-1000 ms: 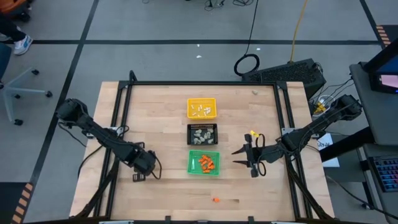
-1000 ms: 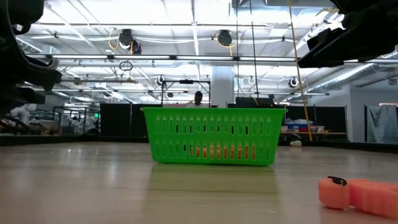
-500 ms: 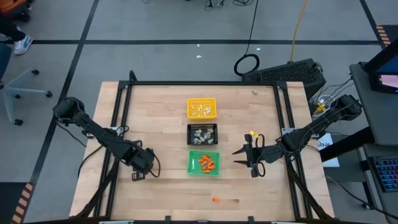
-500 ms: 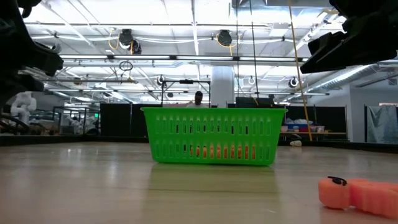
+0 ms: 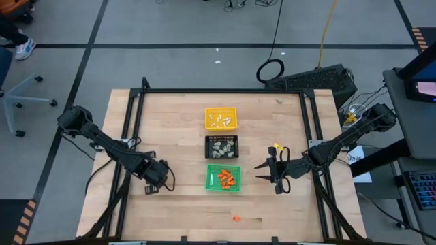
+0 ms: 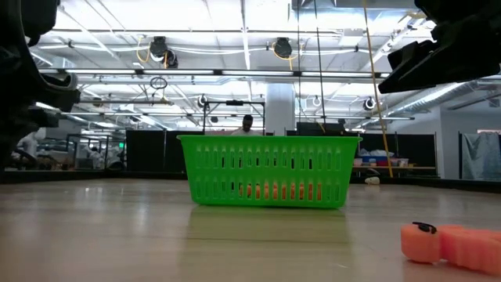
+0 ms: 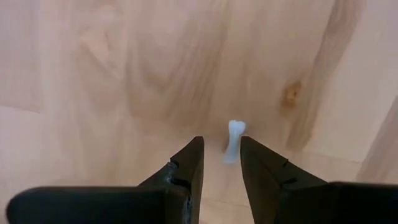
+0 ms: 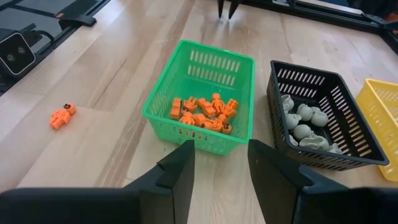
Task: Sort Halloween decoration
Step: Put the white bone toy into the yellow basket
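High view takes in the whole wooden counter [image 5: 177, 136], with three small trays in a row down its middle. Taking the black tray [image 5: 221, 146] as the landmark, the yellow tray [image 5: 221, 118] sits just beyond it toward the far edge and the green tray [image 5: 223, 177] just on its near side. White sticks [image 5: 221, 122] lie in the yellow tray, beige-grey lumps [image 5: 222, 145] in the black one, and orange bits [image 5: 228, 179] in the green one. A loose orange figure [image 5: 236, 218] lies on the counter well to the near side of the black tray, past the green one.

The left pincer [image 5: 151, 187] hangs low over the counter, well to the left of the black tray and a little nearer the front. The right pincer [image 5: 264, 171] hovers to the right of the black tray, level with the green one, its fingers spread apart and holding nothing.

Left wrist view shows what the overhead picture does not: a small white bone [image 7: 232, 140] lying on bare wood, just ahead of and between the two dark fingers [image 7: 189, 163], which stand slightly apart on either side of it; whether they touch it cannot be told. Right wrist view gives the tray contents close up, the orange bits [image 8: 205, 112] heaped in the green tray. Low view shows the orange figure [image 6: 450, 242] close up at the front.
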Controlling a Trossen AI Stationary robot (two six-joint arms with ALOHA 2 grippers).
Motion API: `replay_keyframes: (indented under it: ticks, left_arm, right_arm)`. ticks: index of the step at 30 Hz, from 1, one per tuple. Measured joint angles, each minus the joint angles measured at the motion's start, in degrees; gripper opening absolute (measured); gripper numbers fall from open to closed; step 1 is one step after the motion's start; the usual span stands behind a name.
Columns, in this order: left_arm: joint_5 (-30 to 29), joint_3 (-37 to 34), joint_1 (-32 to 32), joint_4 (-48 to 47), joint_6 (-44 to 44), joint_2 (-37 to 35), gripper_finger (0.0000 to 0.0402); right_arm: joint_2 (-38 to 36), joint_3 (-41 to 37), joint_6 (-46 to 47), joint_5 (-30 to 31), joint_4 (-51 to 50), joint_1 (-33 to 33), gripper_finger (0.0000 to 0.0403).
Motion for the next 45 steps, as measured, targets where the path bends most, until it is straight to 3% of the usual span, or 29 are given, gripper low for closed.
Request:
replay_keyframes:
  ticks: [4, 15, 24, 45]
  left_arm:
    - [2.2, -1.1, -0.1, 2.9, 1.6, 0.0, 0.0096]
    - [0.8, -1.7, -0.2, 4.5, 3.0, 0.0, 0.009]
    - [-1.5, -1.7, -0.2, 4.5, 2.6, 0.0, 0.0007]
    - [-4.5, -0.6, -0.1, 7.2, -0.5, 0.1, 0.0002]
  right_arm:
    - [0.0, 0.0, 0.0, 0.0, 0.0, 0.0, 0.0134]
    - [0.0, 0.0, 0.0, 0.0, -0.5, 0.0, 0.0134]
    - [0.0, 0.0, 0.0, 0.0, -0.4, 0.0, 0.0134]
    - [0.0, 0.0, 0.2, 0.0, -0.4, 0.0, 0.0134]
